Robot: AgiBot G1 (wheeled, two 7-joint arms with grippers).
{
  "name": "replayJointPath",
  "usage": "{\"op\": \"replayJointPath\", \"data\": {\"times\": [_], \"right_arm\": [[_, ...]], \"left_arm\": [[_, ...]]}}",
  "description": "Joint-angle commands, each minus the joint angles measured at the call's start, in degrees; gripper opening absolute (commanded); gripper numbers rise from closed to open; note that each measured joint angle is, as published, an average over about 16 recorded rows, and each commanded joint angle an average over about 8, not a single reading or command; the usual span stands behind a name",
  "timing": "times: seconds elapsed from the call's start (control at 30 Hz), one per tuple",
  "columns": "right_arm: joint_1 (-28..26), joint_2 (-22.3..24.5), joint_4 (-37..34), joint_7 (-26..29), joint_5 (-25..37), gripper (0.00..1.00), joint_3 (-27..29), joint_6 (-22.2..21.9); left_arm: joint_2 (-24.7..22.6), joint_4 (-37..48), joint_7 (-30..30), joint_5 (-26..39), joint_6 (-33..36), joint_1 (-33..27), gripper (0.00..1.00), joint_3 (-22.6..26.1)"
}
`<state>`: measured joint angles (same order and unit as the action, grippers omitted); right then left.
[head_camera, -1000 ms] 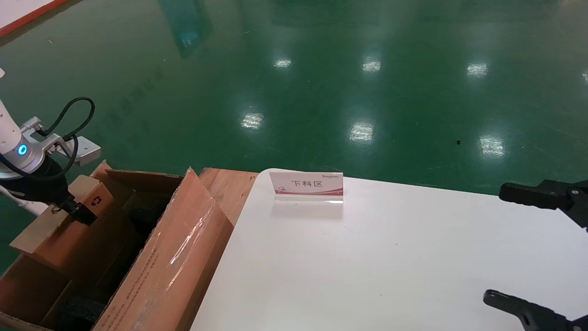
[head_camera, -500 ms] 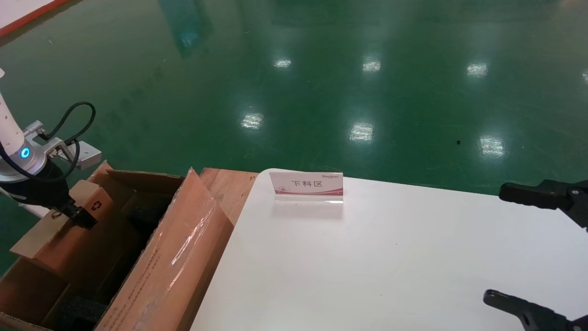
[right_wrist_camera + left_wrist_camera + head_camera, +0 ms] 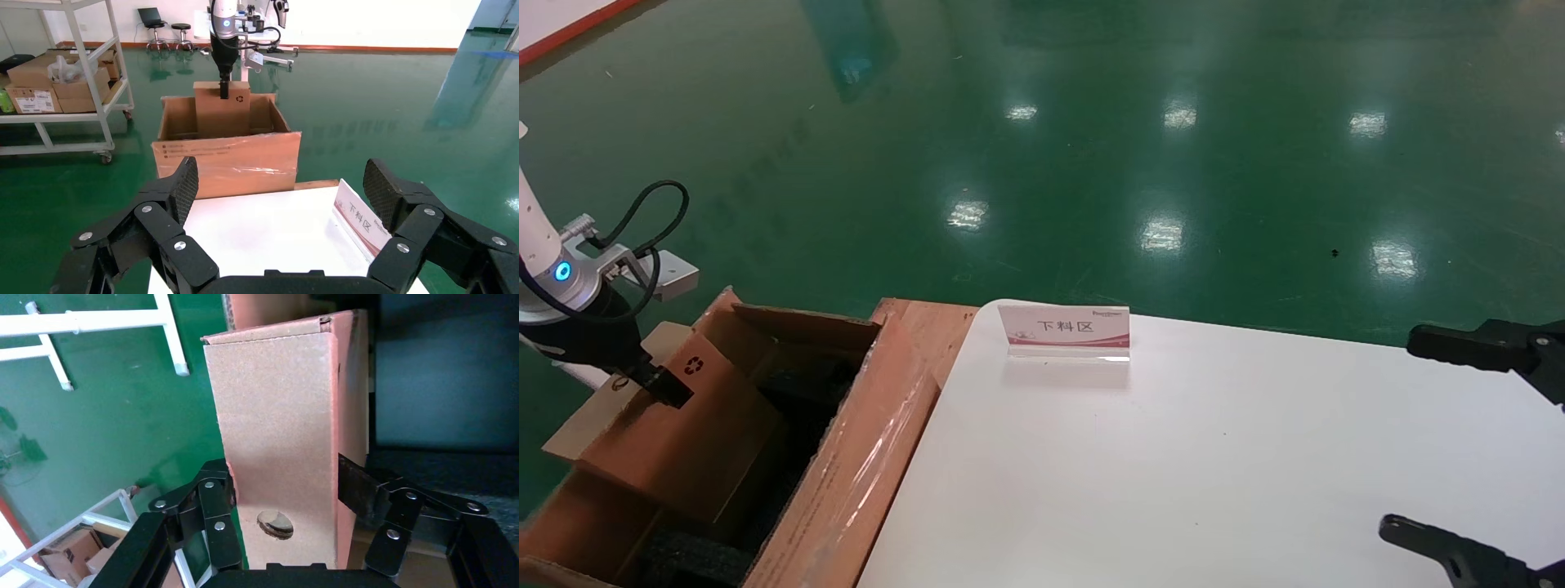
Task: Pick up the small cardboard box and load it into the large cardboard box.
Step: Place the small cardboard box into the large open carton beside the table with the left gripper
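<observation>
At the far left, beside the counter point(image 3: 1173, 457), the small cardboard box point(image 3: 674, 425) is being let go near its upper edge by the left claw point(image 3: 659, 385), its long axis sloping downward, its lower end already sunk inside the large cardboard box point(image 3: 846, 482). The left arm is angled down from above. At the right, the right claw point(image 3: 278, 202) is held wide, empty, over the counter.

Black gripper point(image 3: 658, 384), blue-lit silver wrist point(image 3: 560, 273)
</observation>
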<state>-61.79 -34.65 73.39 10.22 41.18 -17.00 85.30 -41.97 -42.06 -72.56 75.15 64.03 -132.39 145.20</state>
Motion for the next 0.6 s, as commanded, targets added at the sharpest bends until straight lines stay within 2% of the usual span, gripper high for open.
{"op": "replayJointPath", "data": {"times": [0.03, 0.6], "right_arm": [[0.0, 0.0, 0.0, 0.0, 0.0, 1.0, 0.0, 0.0], [-0.01, 0.0, -0.01, 0.0, 0.0, 1.0, 0.02, 0.0]], "left_arm": [[0.01, -0.06, -0.03, 0.06, -0.02, -0.03, 1.0, 0.02], [-0.18, -0.6, 0.3, 0.43, -0.59, -0.73, 1.0, -0.18]]}}
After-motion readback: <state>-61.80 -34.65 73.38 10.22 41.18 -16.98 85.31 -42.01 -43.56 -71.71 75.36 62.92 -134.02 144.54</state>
